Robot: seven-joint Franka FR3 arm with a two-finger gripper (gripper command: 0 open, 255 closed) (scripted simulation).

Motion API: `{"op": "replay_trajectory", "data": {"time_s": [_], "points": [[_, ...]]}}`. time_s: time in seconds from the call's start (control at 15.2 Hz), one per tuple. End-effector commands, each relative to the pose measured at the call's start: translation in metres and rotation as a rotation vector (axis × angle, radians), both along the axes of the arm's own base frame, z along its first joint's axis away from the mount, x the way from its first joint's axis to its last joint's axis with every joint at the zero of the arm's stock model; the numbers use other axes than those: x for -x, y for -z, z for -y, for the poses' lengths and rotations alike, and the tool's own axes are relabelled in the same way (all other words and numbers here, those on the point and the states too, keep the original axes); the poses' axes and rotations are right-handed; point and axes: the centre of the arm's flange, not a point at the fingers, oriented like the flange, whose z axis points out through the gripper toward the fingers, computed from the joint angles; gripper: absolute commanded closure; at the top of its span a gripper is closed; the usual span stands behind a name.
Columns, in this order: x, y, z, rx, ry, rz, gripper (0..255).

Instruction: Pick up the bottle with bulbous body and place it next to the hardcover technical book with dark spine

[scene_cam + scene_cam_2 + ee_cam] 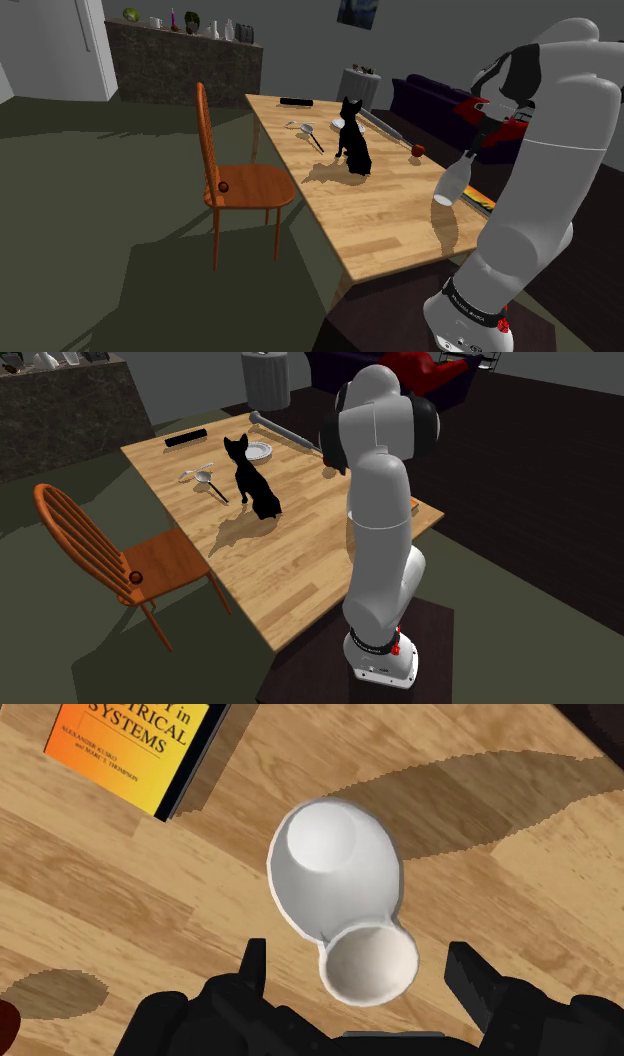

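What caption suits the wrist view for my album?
Open gripper over a white bottle, orange book nearby on the wooden table.

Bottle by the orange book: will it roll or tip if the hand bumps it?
Probably tippy: the white bottle has a round, bulging body and a narrow neck, and seems to lean in the shoulder view. Its smooth curved sides look slippery, so it could roll across the table.

Shoulder view: chair stands against the left side of the bench. Cat figure stands mid-bench. Utensil lies behind it, to the left. Bar-shaped item lies at the far end. Book lies at the near right edge, bottle just left of it, not touching
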Motion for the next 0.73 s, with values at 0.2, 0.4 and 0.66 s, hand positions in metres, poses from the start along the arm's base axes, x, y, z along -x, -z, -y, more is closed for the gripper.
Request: {"op": "replay_trajectory", "data": {"time_s": [0.2, 0.4, 0.66], "points": [[0.004, -0.044, 0.002, 0.0, 0.0, 0.0, 0], [0.004, -0.044, 0.002, 0.0, 0.0, 0.0, 0], [0.004, -0.044, 0.002, 0.0, 0.0, 0.0, 0]]}}
